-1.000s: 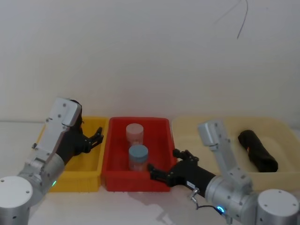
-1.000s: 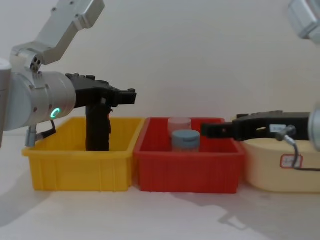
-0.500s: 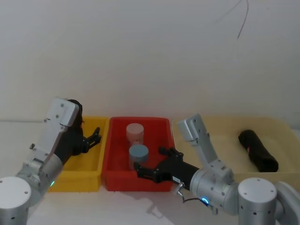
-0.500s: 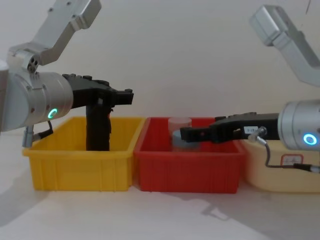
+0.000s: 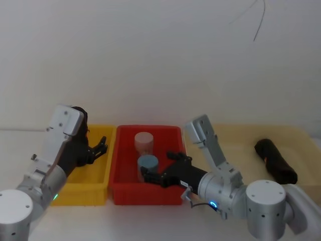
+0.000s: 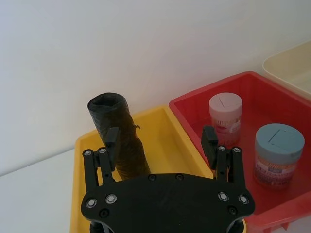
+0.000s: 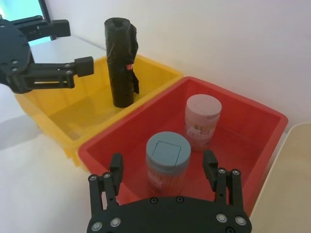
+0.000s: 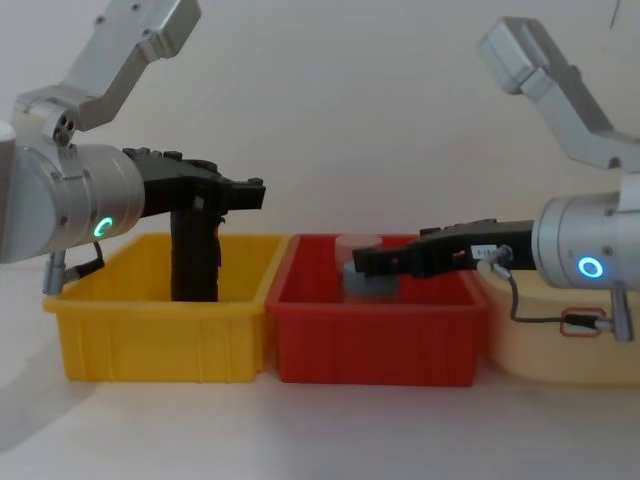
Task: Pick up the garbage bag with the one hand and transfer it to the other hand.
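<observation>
The garbage bag [image 8: 195, 255], a tall glossy black roll, stands upright at the back of the yellow bin [image 8: 160, 345]. My left gripper [image 8: 255, 190], on the green-lit arm, hovers open at the height of the bag's top. In the left wrist view the garbage bag [image 6: 124, 145] rises just beyond one finger of the left gripper [image 6: 160, 141], untouched. My right gripper [image 8: 365, 262], on the blue-lit arm, reaches open over the red bin [image 8: 375, 350]. The right wrist view shows the right gripper [image 7: 163, 167] above a blue-lidded jar [image 7: 167, 158], with the bag [image 7: 120, 60] farther off.
The red bin holds a pink-lidded jar [image 5: 144, 142] and the blue-lidded jar [image 5: 148, 164]. A cream bin [image 5: 241, 135] on the right holds a slimmer black roll [image 5: 275, 161]. The three bins stand side by side against a white wall.
My right gripper has swung left from the red bin's right edge to over the jars, toward the yellow bin. The left gripper has barely moved and the bag stands still.
</observation>
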`<move>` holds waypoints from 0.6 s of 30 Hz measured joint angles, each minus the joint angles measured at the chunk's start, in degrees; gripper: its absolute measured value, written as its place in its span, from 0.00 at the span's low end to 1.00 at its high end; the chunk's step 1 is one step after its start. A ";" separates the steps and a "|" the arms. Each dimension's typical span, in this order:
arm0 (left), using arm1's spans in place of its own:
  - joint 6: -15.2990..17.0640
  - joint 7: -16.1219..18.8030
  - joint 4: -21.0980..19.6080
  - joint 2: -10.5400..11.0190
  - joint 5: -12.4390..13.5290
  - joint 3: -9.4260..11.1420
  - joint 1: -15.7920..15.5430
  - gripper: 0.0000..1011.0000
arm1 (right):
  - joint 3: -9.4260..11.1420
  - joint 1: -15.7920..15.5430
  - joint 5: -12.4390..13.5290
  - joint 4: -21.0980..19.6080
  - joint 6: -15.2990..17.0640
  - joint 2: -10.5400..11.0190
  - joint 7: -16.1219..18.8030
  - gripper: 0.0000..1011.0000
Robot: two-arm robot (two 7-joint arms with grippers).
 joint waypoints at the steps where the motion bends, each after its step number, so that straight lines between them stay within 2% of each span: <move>1: 0.00 0.01 0.00 0.00 0.00 -0.01 0.01 0.99 | -0.05 0.25 0.01 0.43 -0.09 -0.09 0.01 0.99; 18: 0.00 0.03 -0.03 0.00 -0.01 -0.04 0.05 0.99 | -0.84 4.23 0.57 7.74 -1.80 -1.55 0.19 0.99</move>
